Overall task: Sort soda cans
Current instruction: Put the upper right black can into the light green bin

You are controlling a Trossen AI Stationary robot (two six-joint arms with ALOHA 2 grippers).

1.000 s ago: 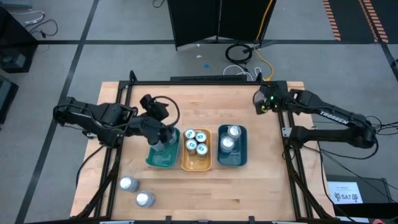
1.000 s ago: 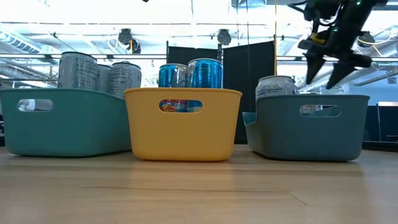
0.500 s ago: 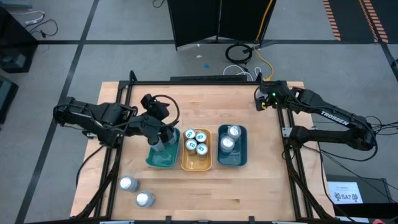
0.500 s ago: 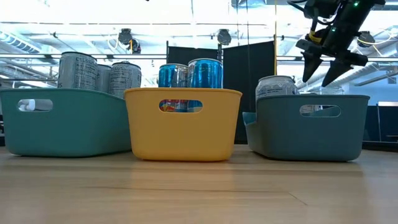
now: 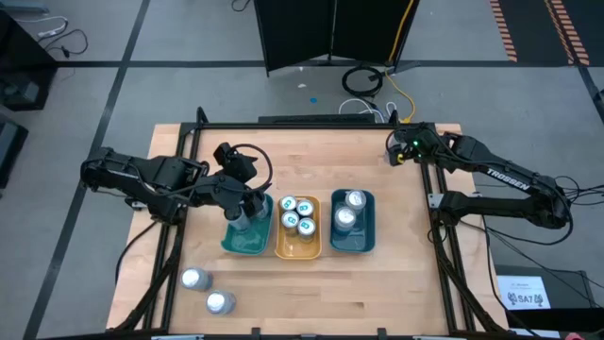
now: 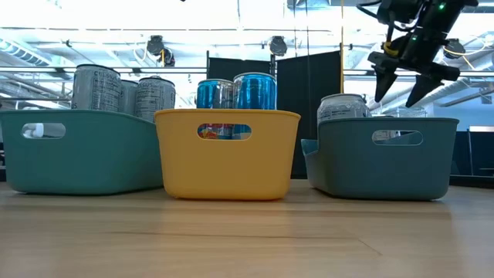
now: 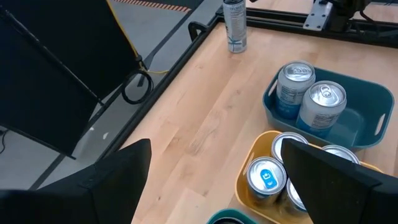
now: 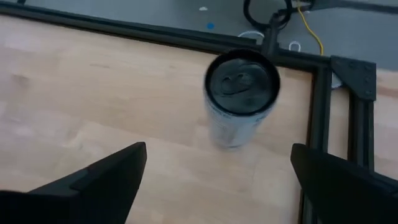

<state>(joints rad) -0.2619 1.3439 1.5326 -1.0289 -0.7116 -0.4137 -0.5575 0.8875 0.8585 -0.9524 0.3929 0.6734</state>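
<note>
High view: the left gripper [image 5: 247,210] sits over the teal tray [image 5: 247,241], finger state cannot be told there; two silver cans [image 5: 208,291] stand loose at the near-left table edge. Low view: right gripper [image 6: 402,83] hangs open, empty. Right wrist view: a dark-topped can [image 8: 241,96] stands upright near the table's corner frame [image 8: 323,112].

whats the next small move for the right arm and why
Probably lower the right gripper around the dark-topped can at the table's far right corner: its fingers are open, the can stands upright just ahead of them, and it is not yet in any tray.
</note>
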